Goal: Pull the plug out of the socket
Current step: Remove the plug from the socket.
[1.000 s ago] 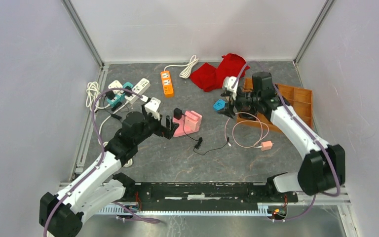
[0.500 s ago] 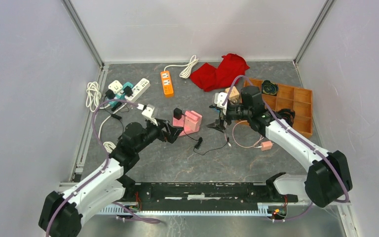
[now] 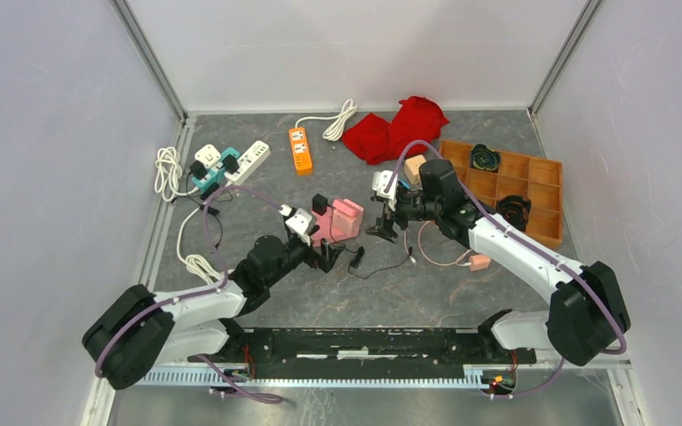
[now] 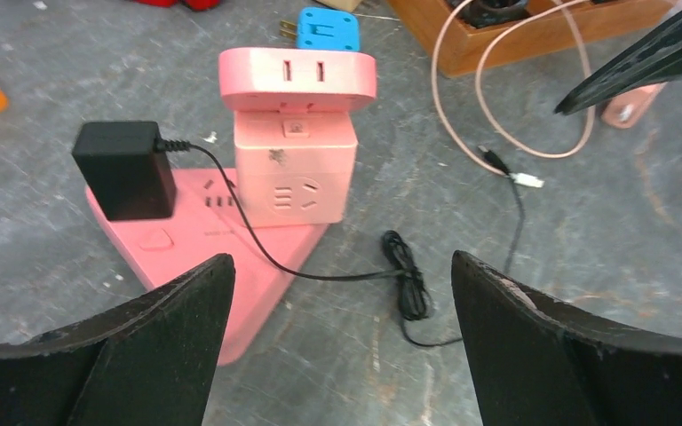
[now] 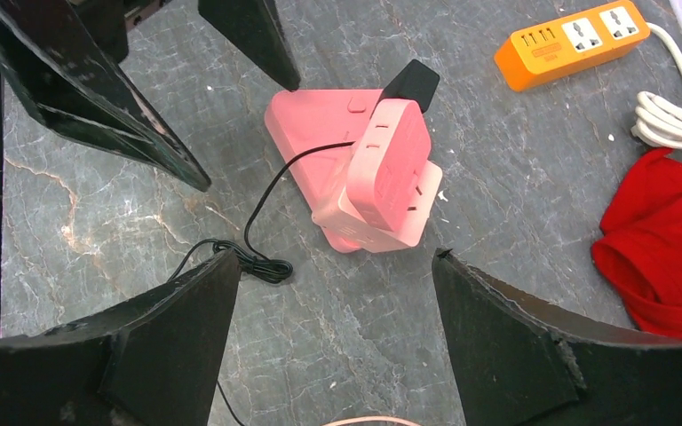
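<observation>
A pink triangular socket (image 3: 344, 227) lies mid-table with a black plug (image 3: 320, 203) standing in its left corner. A pink cube adapter (image 4: 295, 169) sits in it too. The plug's thin black cord (image 4: 408, 284) trails off to the right in a small bundle. My left gripper (image 3: 331, 258) is low on the near side of the socket, open and empty; in the left wrist view the left gripper (image 4: 342, 266) faces the plug (image 4: 124, 169) and socket (image 4: 231, 257). My right gripper (image 3: 382, 228) hovers just right of the socket, open; in the right wrist view the right gripper (image 5: 337, 262) looks down on the socket (image 5: 311, 124).
An orange power strip (image 3: 299, 149) and a red cloth (image 3: 395, 129) lie at the back. A white power strip (image 3: 231, 162) with plugs is back left. A wooden tray (image 3: 533, 177) stands at the right. A pink cable (image 3: 448, 248) and a blue adapter (image 4: 327, 28) lie near the socket.
The left arm has dropped and reached right toward the near side of the pink socket. The right arm has swung left from the tray toward the socket. Both grippers stay open.
</observation>
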Controlling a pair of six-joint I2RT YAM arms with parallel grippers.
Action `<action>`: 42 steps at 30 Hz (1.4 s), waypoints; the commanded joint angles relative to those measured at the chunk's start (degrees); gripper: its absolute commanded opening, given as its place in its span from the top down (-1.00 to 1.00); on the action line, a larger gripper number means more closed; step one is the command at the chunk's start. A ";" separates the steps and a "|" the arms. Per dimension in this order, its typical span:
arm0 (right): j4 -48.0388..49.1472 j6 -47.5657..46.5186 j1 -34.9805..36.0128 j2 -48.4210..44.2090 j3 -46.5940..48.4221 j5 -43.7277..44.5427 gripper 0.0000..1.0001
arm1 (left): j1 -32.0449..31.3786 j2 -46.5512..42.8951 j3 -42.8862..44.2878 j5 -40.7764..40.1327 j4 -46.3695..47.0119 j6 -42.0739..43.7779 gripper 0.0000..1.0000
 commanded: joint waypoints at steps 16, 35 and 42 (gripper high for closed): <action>3.76 3.70 0.08 2.88 2.72 -3.03 -0.73 | -0.43 27.59 0.62 -3.10 42.10 15.46 -0.99; 3.42 2.83 5.66 13.56 11.50 9.58 -0.59 | -3.35 38.38 2.75 -12.19 52.89 17.35 -0.99; 5.64 2.05 6.94 14.71 11.57 16.25 -0.51 | -5.07 41.30 4.43 -14.03 55.16 18.30 -0.99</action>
